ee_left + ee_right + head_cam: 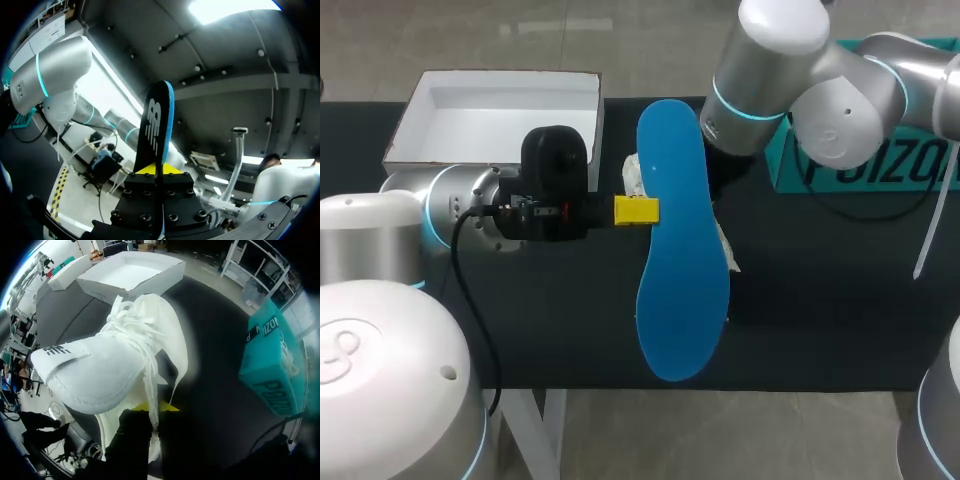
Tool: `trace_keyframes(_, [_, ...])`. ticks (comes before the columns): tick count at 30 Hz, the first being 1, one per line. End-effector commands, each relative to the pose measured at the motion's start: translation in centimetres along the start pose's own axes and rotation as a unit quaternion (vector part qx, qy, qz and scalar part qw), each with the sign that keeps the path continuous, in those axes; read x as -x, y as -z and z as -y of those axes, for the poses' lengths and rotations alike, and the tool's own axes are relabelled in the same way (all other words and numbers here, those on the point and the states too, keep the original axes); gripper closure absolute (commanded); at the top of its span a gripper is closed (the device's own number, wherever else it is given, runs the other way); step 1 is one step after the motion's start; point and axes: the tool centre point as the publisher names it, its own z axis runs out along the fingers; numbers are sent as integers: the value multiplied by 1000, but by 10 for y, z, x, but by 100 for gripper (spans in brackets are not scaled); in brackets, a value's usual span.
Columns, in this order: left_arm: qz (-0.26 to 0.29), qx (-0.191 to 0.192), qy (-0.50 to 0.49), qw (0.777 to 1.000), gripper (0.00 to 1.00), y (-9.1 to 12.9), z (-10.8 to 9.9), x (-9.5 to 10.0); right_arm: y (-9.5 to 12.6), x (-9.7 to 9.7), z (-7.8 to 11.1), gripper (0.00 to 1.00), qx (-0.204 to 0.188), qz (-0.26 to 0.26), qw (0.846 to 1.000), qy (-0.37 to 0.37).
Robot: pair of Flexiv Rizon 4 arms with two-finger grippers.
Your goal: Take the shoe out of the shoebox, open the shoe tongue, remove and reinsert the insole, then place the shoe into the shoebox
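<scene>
Above the table (820, 300), insole (682, 280) runs far-to-near, toe probably nearest.

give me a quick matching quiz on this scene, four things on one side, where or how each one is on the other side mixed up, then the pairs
1 insole
2 shoe
3 shoebox
4 teal box

a open and empty, at the table's far left
b clamped in the right claw
c at the table's far right
d clamped in the left claw

Pairs: 1-d, 2-b, 3-a, 4-c
</scene>
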Motion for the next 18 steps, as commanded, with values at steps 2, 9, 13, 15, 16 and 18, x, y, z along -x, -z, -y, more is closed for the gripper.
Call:
trace_keyframes(2, [-1,-1,0,1000,100,0,-1,1,-2,3,1,100,18,48,993,-106])
trace_keyframes(9, [-1,-1,0,1000,100,0,-1,1,8,15,-9,100,16,7,991,-133])
trace_keyframes(13, [-1,-1,0,1000,100,0,-1,1,7,16,-7,100,21,-6,989,-146])
trace_keyframes(15, [-1,-1,0,1000,100,0,-1,1,2,18,-4,100,19,-8,989,-147])
trace_keyframes(16, [-1,-1,0,1000,100,0,-1,1,0,19,-3,100,19,-12,988,-151])
trace_keyframes(18, [-1,-1,0,1000,100,0,-1,1,-7,21,0,100,20,-23,989,-142])
